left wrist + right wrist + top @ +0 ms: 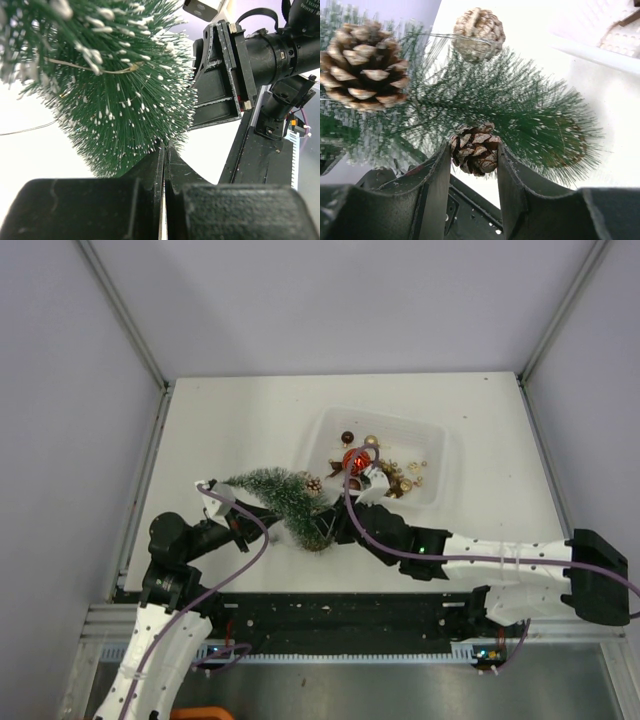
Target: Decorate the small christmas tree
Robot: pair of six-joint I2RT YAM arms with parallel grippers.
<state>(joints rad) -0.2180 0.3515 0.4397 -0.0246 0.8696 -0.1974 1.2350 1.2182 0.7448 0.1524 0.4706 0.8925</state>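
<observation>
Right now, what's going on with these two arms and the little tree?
The right gripper pinches a small pinecone right at the small christmas tree, which is held up above the table beside the white tray of ornaments. The left gripper, shut, is at the tree's bristles. A larger pinecone already sits in the branches.

- Above the left pincer (164, 167), the tree (115, 90) ran off the top and left edges, so its tip and base were out of frame.
- Whether anything sat between that pincer's closed fingers could not be told; the bristles covered the spot.
- The pinecone the right pincer (474, 147) gripped could not be made out from overhead, buried behind branches.
- Beyond the right pincer, the tray (600, 56) was cut off at the picture's corner.
- The trinkets (405, 480) in the tray included a red bauble and smaller gold and brown balls.
</observation>
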